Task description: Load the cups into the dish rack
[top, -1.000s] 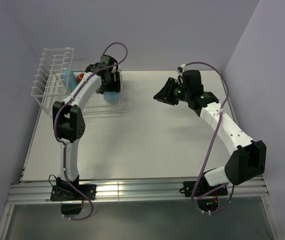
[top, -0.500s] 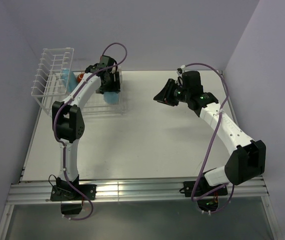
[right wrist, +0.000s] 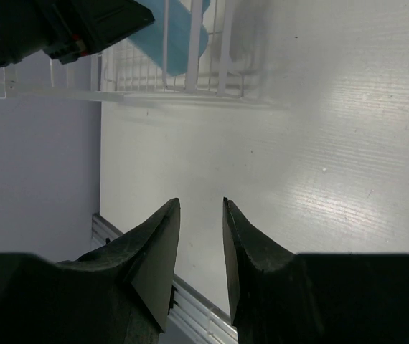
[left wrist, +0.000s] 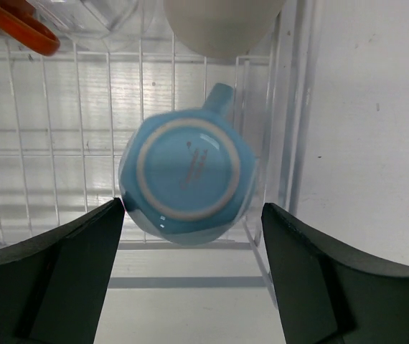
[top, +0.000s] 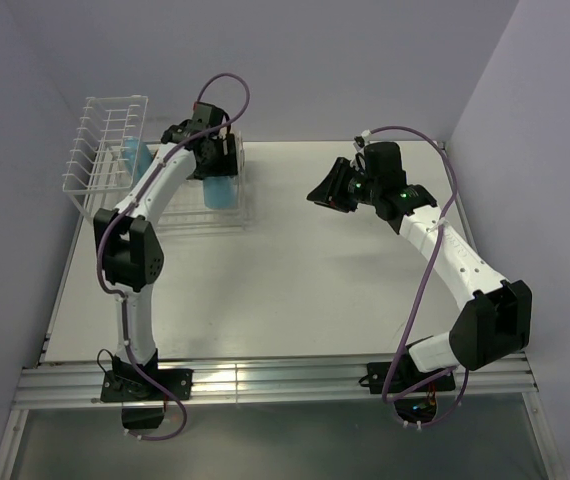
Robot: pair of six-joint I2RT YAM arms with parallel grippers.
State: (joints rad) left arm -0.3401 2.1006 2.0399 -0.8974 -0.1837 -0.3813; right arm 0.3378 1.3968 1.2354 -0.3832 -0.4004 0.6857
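Blue mug (left wrist: 186,175), bottom up, sits in the basket end of the dish rack (left wrist: 82,107). It is straight ahead of my left fingers (left wrist: 107,222) and centred in the gap between them. Its handle points away from me, toward the beige cup (left wrist: 219,25).

Left fingers: spread wide, one on each side of the mug, gripping nothing. One tip looks just beside the mug's edge, and I cannot tell whether it touches. The other tip stands apart from it.

Beyond the mug, further from my left fingers:
- the beige cup, its upper part cut off by the frame edge;
- off to one side of it, a clear tumbler (left wrist: 97,14);
- at the far corner, a sliver of the red-orange cup (left wrist: 14,25).

All three lie over the rack's wire floor. Outside the rack wall, on the other finger's side, runs the white desk (left wrist: 377,143).

From above, a second blue mug (top: 135,158) shows near the tall slotted end of the rack, on the far side of my left arm (top: 130,250).

Right fingers (right wrist: 167,222): drawn near each other with a narrow slit between the tips. Nothing is in the slit and the desk shows through it. They hang over the desk, well apart from the rack and pointing toward it. Ahead of them the rack's near wall is in view, with the blue mug behind the wires.
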